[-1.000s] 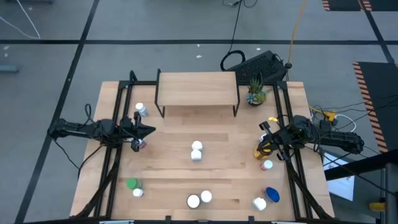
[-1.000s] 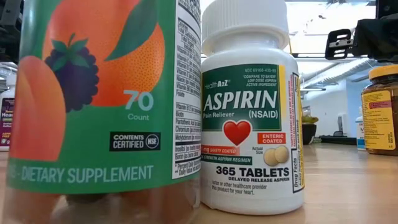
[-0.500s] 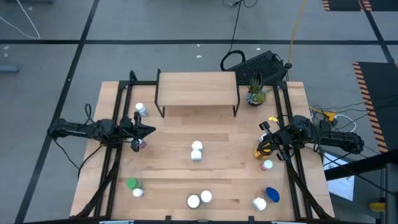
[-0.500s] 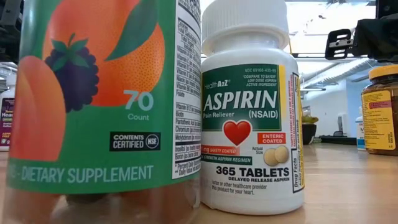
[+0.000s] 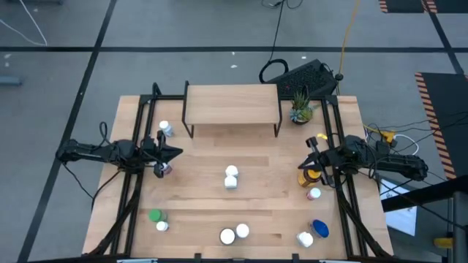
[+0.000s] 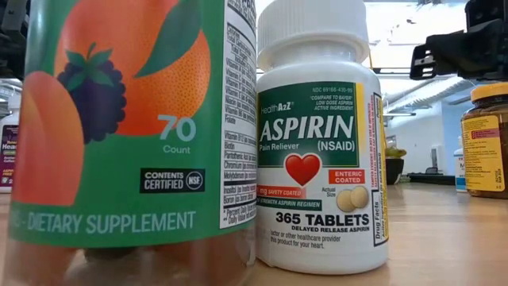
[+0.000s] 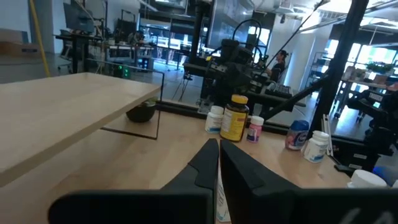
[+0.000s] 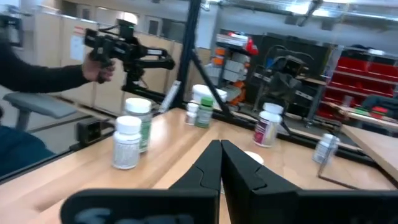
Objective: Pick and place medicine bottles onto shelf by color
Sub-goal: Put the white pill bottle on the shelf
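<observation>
We see a wooden table (image 5: 256, 190) with a small wooden shelf (image 5: 231, 102) at its far edge. The top of the shelf is bare. A little green plant (image 5: 300, 111) stands just beside it.

Our left hand (image 5: 172, 153) is at the left side of the table. Its two fingers are pressed together with nothing between them. A pink-labelled bottle (image 5: 166, 169) stands just beside it, and a white bottle (image 5: 165, 129) is near the shelf's left leg.

Our right hand (image 5: 310, 157) is at the right side. Its fingers are pressed together too, holding nothing. An amber bottle (image 5: 310, 176) stands right by it.

Two white bottles (image 5: 231, 177) stand in the middle of the table. Close to the low camera stand an aspirin bottle (image 6: 317, 143) and a supplement bottle (image 6: 131, 127). A green-capped bottle (image 5: 155, 216) and a blue-capped bottle (image 5: 319, 229) stand near the front edge.
</observation>
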`<state>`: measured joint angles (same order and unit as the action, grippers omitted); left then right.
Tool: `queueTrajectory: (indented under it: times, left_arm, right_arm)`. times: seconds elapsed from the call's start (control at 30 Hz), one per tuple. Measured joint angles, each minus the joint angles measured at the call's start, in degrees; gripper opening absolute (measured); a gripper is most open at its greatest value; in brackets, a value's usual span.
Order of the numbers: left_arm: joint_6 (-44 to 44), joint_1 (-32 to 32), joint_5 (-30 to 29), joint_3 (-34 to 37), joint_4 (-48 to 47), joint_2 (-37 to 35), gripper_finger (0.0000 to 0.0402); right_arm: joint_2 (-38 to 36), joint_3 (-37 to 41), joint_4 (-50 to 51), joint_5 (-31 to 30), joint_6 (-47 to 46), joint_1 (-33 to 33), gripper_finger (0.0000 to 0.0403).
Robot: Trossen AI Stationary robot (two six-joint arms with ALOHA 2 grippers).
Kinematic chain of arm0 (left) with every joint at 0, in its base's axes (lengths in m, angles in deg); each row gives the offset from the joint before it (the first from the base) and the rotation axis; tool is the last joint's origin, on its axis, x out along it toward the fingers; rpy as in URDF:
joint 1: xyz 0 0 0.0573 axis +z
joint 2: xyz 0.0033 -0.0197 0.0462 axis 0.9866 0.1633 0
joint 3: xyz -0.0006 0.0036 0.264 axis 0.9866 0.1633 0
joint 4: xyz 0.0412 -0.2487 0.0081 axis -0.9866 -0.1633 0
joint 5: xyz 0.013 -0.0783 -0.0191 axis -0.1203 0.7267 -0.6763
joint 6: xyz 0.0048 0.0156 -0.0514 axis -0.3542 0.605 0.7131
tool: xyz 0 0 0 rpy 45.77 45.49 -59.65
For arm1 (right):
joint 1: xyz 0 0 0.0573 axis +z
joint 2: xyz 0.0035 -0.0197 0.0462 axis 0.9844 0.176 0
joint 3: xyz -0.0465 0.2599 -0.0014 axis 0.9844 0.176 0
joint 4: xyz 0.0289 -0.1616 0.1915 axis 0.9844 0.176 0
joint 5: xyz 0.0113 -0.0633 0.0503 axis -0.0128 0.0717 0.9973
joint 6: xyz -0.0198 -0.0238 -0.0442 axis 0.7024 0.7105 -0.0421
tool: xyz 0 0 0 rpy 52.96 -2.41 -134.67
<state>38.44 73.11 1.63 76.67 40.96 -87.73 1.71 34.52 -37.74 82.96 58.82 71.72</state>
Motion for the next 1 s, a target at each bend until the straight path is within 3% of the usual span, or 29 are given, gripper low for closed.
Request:
queueTrajectory:
  times: [0.17,0.4,0.53,0.6,0.67,0.77,0.83,1.0]
  left_arm:
    - [-0.29,0.0,-0.45,0.01,1.15,0.02,0.0017]
    - [0.95,0.02,-8.96,0.02,7.27,0.0,0.0017]
    - [-2.94,0.11,-14.89,0.02,6.11,0.06,0.0017]
    - [-1.62,0.93,-21.95,0.02,6.11,0.45,0.0017]
    - [2.09,2.62,-27.6,0.01,6.21,0.84,0.0017]
    - [4.18,6.25,-28.26,-1.73,2.24,2.1,0.0021]
    - [5.68,8.98,-28.35,-4.12,-2.8,3.07,0.0033]
    - [8.25,14.78,-28.57,-12.85,-14.84,6.06,0.0099]
  right_arm:
    - [0.0,0.0,-4.81,-0.05,-2.61,0.0,0.0]
    - [0.0,0.0,-9.53,0.02,-10.55,0.0,0.0]
    - [0.15,0.01,-9.77,-1.36,-8.12,0.01,0.0]
    - [0.18,0.01,-11.36,-8.31,-6.88,0.01,0.0]
    - [0.4,0.02,-12.97,-20.99,-8.49,0.0,0.0]
    - [0.62,0.02,-12.95,-45.21,-10.61,-0.09,0.0004]
    - [1.03,0.0,-13.43,-56.39,-9.42,-0.63,0.0011]
    - [2.97,0.01,-21.83,-56.41,-3.6,-2.7,0.0045]
